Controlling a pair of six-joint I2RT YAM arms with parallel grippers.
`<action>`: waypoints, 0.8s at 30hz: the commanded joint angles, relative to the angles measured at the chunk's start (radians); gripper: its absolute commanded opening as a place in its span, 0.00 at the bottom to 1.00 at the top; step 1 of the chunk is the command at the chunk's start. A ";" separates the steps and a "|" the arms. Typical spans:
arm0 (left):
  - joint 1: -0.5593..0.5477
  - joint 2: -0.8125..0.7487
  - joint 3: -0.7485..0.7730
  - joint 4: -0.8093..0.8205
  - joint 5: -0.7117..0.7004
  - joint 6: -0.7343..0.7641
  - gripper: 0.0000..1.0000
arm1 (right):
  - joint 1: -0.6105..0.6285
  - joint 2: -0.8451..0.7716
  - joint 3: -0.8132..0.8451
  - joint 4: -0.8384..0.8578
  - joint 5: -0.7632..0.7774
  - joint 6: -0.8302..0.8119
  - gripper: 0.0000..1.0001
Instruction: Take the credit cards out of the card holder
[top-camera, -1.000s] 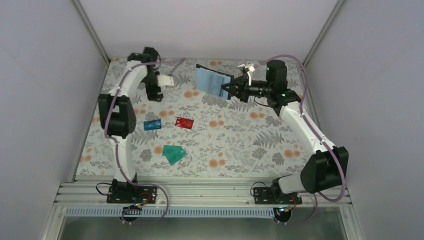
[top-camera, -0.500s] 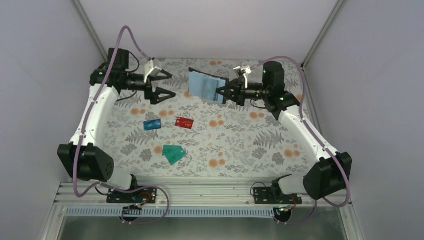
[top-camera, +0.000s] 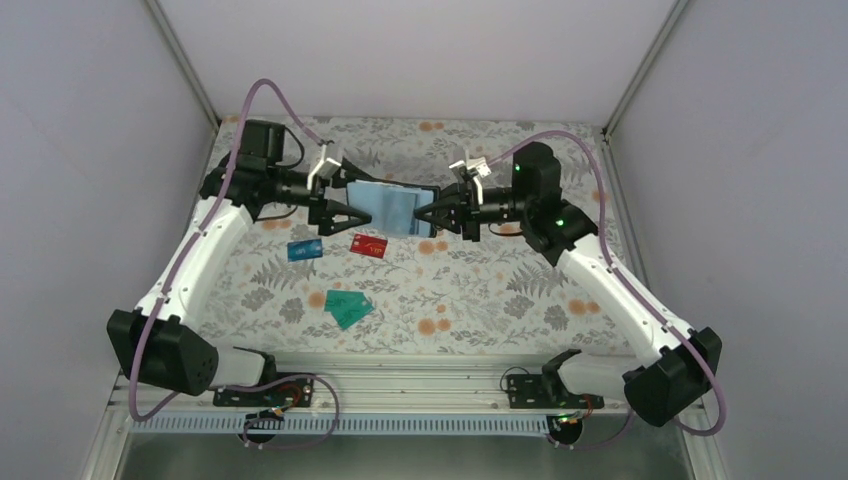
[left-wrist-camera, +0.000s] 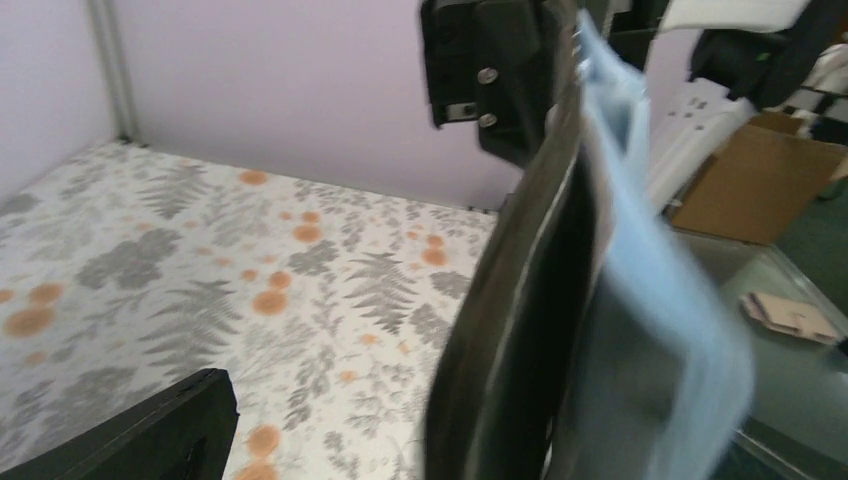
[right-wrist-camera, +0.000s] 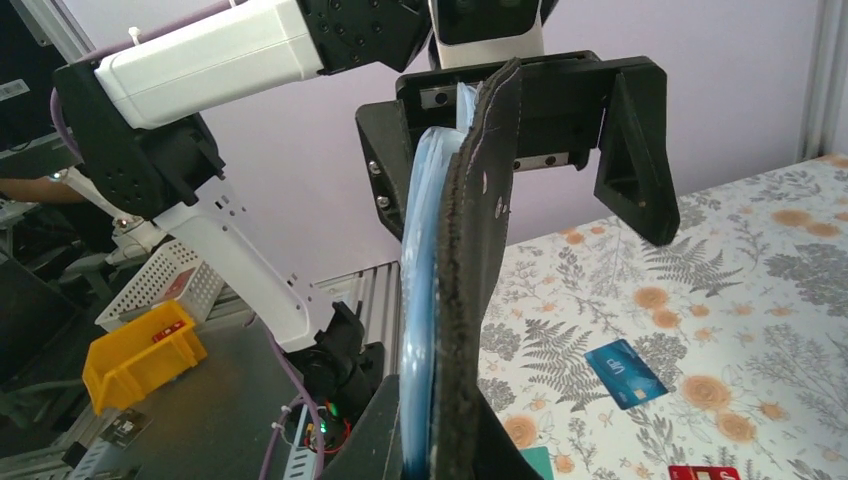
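The card holder (top-camera: 392, 205) hangs open in the air between my two grippers, black outside and blue-grey inside. My right gripper (top-camera: 432, 213) is shut on its right edge; in the right wrist view (right-wrist-camera: 455, 430) the holder (right-wrist-camera: 480, 250) stands edge-on between the jaws. My left gripper (top-camera: 355, 197) is open with its jaws on either side of the holder's left edge, not closed on it. The left wrist view shows the holder (left-wrist-camera: 520, 300) close and blurred. On the table lie a blue card (top-camera: 304, 249), a red card (top-camera: 369, 245) and two overlapping teal cards (top-camera: 348, 308).
The floral tablecloth (top-camera: 500, 290) covers the table, with white walls on three sides. An aluminium rail (top-camera: 400, 385) runs along the near edge with both arm bases. The blue card (right-wrist-camera: 625, 373) also shows in the right wrist view.
My left arm has swung from the back left to the holder, jaws open. My right gripper has carried the holder leftward and nearer. The cards on the table have not moved.
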 joint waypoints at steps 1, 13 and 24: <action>-0.049 -0.020 0.013 -0.055 0.130 0.110 0.89 | 0.045 -0.009 -0.002 0.009 0.037 0.023 0.04; -0.083 -0.060 0.070 -0.134 0.189 0.139 0.02 | 0.142 0.023 0.022 0.087 0.236 0.111 0.19; -0.091 -0.074 0.075 -0.175 0.194 0.188 0.02 | 0.236 0.087 0.079 0.155 0.320 0.112 0.20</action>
